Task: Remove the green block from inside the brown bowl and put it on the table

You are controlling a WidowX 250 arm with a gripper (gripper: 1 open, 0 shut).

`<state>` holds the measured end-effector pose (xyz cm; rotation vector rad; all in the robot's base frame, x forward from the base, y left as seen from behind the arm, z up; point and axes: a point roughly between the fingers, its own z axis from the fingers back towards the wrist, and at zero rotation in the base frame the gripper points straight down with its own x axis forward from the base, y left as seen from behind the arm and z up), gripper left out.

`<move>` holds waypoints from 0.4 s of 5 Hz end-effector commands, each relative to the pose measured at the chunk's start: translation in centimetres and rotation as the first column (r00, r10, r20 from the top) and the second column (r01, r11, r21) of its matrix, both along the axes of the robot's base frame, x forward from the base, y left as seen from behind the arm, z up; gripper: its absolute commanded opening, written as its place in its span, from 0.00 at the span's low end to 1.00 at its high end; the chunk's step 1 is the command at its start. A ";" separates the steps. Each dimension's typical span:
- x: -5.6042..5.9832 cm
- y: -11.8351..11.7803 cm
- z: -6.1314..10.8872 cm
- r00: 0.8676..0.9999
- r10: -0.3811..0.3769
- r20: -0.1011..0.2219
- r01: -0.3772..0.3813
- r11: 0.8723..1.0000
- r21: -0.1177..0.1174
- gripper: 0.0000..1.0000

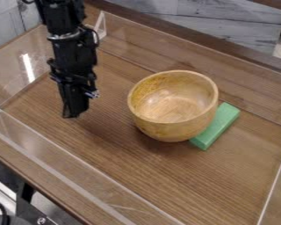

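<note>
Green block (216, 127) lies flat on the table (119, 176), outside the bowl (174, 105), touching or just beside the bowl's outer wall on the side toward the right edge of the view. The bowl's inside shows only bare wood grain, so the task looks already done, judging from how things lie. The block's long axis runs diagonally, from upper right down to lower left in the view. The black gripper (73, 111) points steeply down over bare table well to the left of the bowl, jaws closed on nothing. The block lies to the gripper's right with the whole bowl standing between them, so any reach toward it would have to go over or around the bowl.
</note>
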<state>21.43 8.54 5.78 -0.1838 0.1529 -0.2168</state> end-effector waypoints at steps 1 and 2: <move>0.7 0.0 1.2 0.998 -0.012 0.069 0.010 0.999 0.031 0.00; 0.7 -0.2 0.9 0.997 -0.014 0.074 0.012 0.999 0.030 0.00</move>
